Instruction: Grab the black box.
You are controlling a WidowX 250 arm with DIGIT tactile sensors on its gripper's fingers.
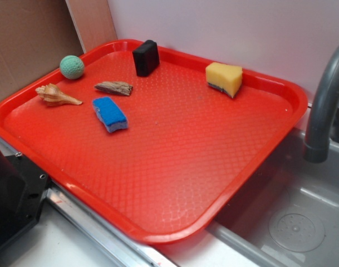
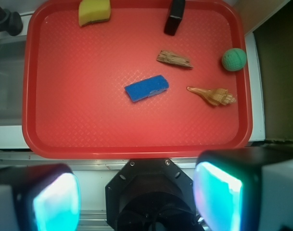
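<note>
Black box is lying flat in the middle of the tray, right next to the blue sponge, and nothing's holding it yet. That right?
Not quite. The black box stands up on edge at the tray's far rim, well apart from the blue sponge, as the exterior view shows. Nothing is holding it: in the wrist view the gripper sits open off the tray's near edge.

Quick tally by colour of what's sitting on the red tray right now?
Black: 1, the black box
Blue: 1, the blue sponge
Yellow: 1, the yellow sponge
Green: 1, the green ball
Brown or tan: 2, the wood piece and the seashell
Total: 6
</note>
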